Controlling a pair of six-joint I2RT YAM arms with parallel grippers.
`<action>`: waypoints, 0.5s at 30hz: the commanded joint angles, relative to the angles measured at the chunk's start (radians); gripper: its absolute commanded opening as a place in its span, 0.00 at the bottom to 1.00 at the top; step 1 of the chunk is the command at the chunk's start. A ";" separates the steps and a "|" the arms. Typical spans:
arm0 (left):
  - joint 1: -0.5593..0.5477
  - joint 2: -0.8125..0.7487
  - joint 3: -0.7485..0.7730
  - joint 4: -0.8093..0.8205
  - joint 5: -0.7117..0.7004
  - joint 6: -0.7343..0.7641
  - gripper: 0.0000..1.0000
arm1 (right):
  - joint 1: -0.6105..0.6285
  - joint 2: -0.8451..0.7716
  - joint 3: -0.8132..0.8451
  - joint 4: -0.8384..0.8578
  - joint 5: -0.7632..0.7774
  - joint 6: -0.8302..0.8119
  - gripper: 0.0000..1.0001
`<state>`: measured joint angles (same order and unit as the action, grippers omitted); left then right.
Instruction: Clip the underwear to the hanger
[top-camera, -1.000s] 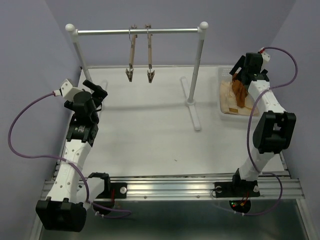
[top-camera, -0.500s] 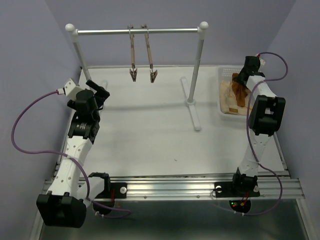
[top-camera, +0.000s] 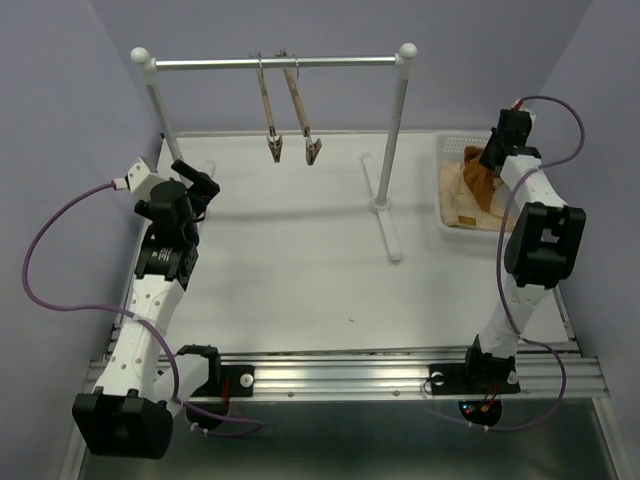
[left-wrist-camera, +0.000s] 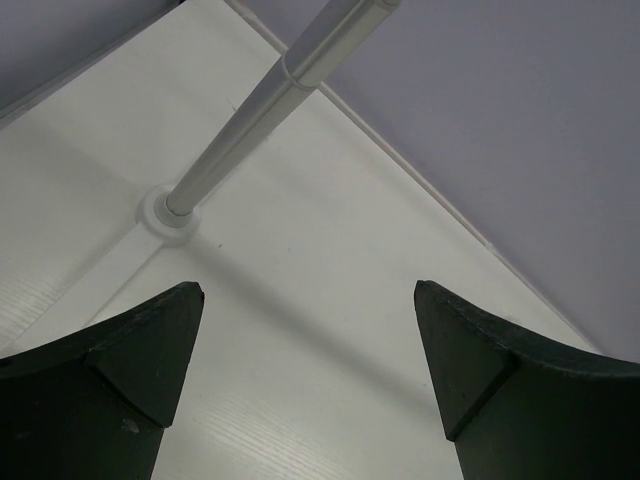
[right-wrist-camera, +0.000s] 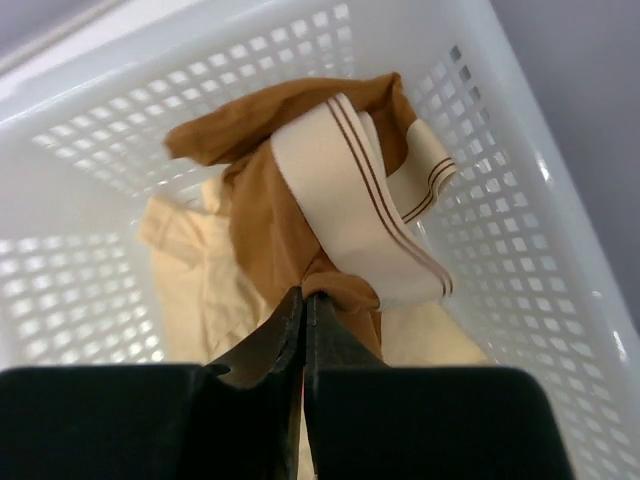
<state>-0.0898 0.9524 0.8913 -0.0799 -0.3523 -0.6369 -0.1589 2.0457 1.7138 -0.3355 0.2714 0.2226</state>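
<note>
- Right pincer (right-wrist-camera: 303, 300) is clamped on a fold of the underwear (right-wrist-camera: 265, 200), which bunches just ahead of its tips.
- Cream garments (right-wrist-camera: 195, 260) lie under that, inside a white basket (right-wrist-camera: 540, 230).
- Left pincer (left-wrist-camera: 308, 292) stands apart above the worktop (left-wrist-camera: 300, 420), with a post (left-wrist-camera: 250, 120) ahead of it.
- Two hangers (top-camera: 300, 108) hang on the rail (top-camera: 340, 62), well apart from both.

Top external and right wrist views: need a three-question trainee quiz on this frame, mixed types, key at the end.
1. How many slim light-wood hangers with metal clips hang on the long steel rail?
2. True or false: the right gripper is shut on the rust-brown cloth underwear.
3. The underwear is: A) in the white perforated plastic basket; B) clipped to a hanger; C) draped over the rail.
Key: 1 two; 2 true; 3 A.
</note>
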 joint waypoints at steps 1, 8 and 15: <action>0.002 -0.038 -0.017 0.020 0.024 -0.017 0.99 | 0.005 -0.283 -0.103 0.161 -0.116 -0.087 0.01; 0.001 -0.069 -0.052 0.029 0.079 -0.041 0.99 | 0.059 -0.527 -0.184 0.129 -0.242 -0.069 0.01; 0.001 -0.101 -0.069 0.003 0.095 -0.046 0.99 | 0.179 -0.705 -0.220 0.082 -0.495 -0.040 0.01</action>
<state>-0.0898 0.8913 0.8314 -0.0872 -0.2737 -0.6788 -0.0429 1.4044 1.5169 -0.2558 -0.0582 0.1680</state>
